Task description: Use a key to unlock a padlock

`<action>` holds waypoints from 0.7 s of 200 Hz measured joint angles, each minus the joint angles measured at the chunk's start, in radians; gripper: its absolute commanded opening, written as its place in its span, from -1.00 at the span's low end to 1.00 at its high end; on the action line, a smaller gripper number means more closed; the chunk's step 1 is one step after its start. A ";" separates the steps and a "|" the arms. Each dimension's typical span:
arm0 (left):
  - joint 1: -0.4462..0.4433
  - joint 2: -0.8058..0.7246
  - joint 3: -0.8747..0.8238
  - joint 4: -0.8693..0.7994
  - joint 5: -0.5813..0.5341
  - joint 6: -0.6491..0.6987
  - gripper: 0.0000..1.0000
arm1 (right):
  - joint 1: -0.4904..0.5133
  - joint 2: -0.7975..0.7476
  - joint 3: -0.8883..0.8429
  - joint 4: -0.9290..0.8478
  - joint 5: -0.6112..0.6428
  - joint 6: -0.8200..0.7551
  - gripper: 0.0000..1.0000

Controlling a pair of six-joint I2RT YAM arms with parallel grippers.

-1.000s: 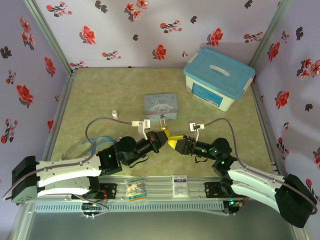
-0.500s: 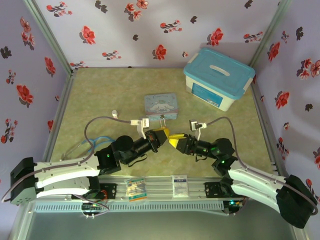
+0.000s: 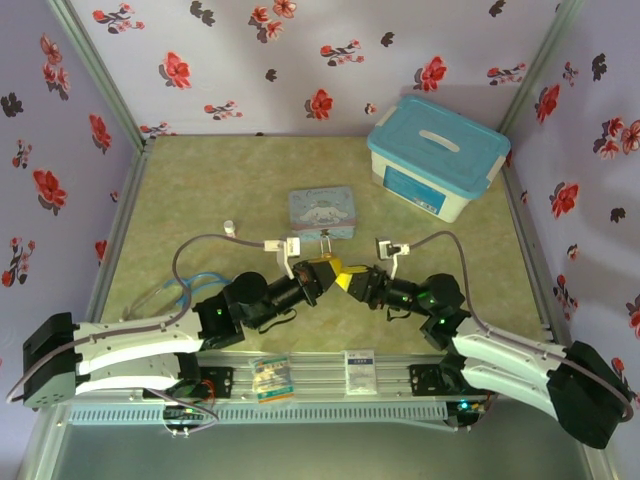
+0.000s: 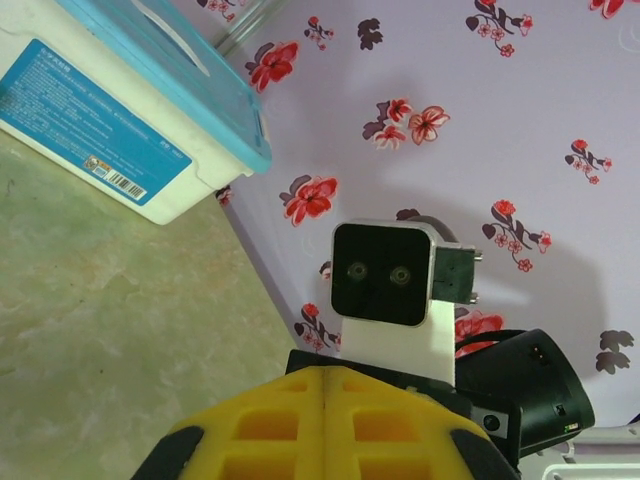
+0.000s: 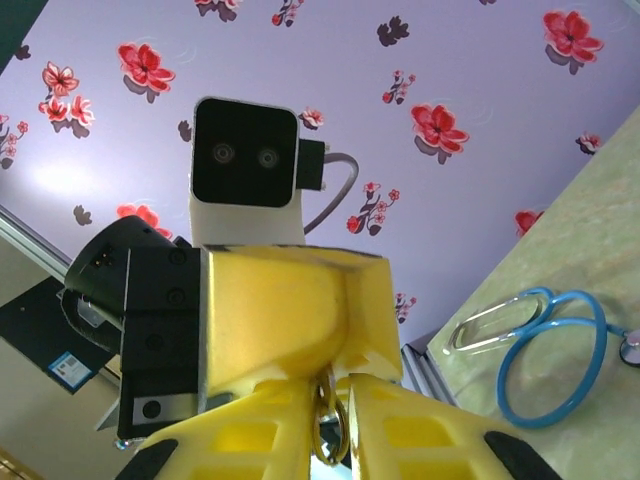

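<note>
Top external: left tool [image 3: 327, 271], right tool [image 3: 344, 279], tip-to-tip.

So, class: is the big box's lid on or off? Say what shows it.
On: the lid sits flat over the box, covering its whole top.

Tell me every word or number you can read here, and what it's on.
Nothing reads clearly.
Box label: white print and a barcode, too blurred.
Tin: any lettering too small.
Two cards: too small.
Blue sticker: blurred.
</note>
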 measured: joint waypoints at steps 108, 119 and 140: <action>0.086 -0.103 -0.104 0.031 0.014 -0.054 0.40 | 0.000 -0.028 -0.020 -0.056 0.019 -0.013 -1.00; 0.087 -0.109 -0.104 0.042 0.014 -0.055 0.36 | 0.000 -0.044 -0.020 -0.072 0.020 -0.022 -1.00; 0.087 -0.096 -0.104 0.049 0.028 -0.057 0.26 | 0.000 -0.056 -0.020 -0.093 0.024 -0.030 -1.00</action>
